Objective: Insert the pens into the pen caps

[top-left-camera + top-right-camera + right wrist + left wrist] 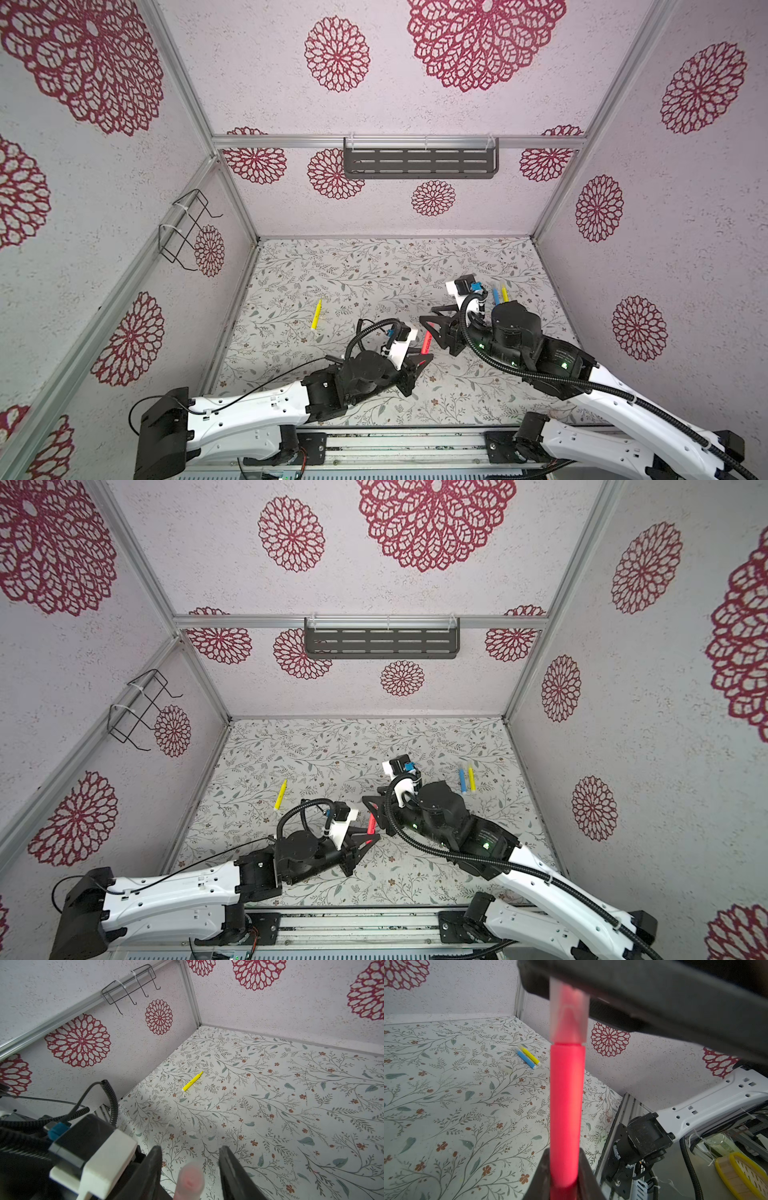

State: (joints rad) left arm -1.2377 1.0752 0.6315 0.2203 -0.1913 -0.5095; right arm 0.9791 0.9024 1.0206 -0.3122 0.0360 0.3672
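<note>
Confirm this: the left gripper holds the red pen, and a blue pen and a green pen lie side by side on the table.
Not quite. Beside the blue pen lies a yellow pen, not a green one; the left wrist view shows it. The rest holds: the left gripper holds the red pen, and the two pens lie side by side on the table.
</note>
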